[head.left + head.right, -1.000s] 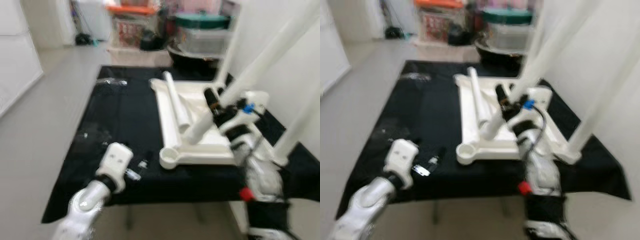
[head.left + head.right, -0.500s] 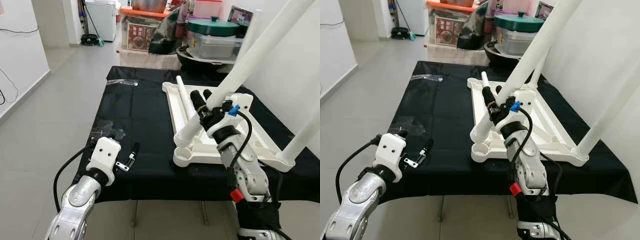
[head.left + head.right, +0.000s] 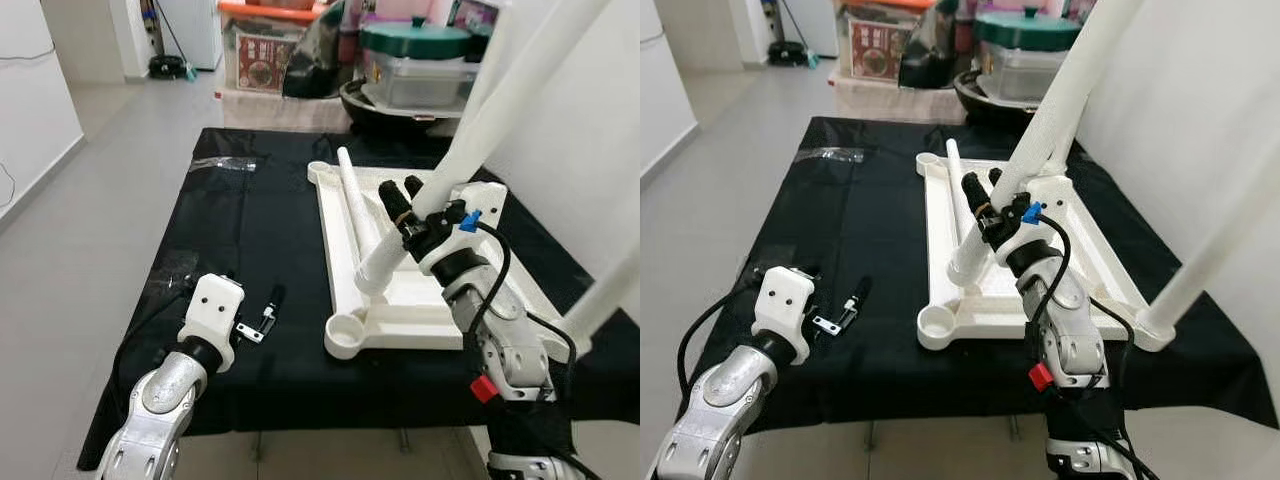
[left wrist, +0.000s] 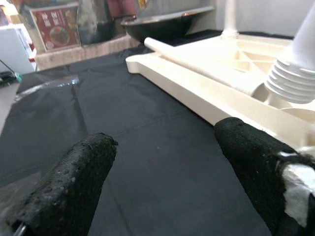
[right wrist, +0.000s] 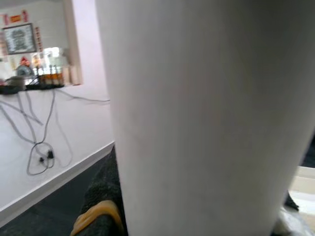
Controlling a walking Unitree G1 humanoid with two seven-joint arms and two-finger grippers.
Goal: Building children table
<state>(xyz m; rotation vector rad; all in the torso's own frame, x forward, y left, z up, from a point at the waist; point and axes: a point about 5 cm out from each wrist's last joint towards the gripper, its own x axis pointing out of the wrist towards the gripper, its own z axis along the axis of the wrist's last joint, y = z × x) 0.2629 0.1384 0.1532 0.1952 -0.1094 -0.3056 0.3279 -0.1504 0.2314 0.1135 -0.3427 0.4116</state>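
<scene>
a cream-white tabletop (image 3: 420, 300) and white leg (image 3: 395, 250) lie on a black cloth (image 3: 250, 240). at twelve o'clock, a dark green lid (image 3: 415, 40); grey floor (image 3: 110, 160).

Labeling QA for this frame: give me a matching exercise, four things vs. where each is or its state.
Things
1. right gripper
2. left gripper
3. loose leg
4. plastic bag

Places or states
A. lying flat on the upturned white tabletop
B. at the far left corner of the black cloth
C. closed around the slanted table leg
D. open, low over the cloth beside the tabletop's edge

Pairs: 1-C, 2-D, 3-A, 4-B
</scene>
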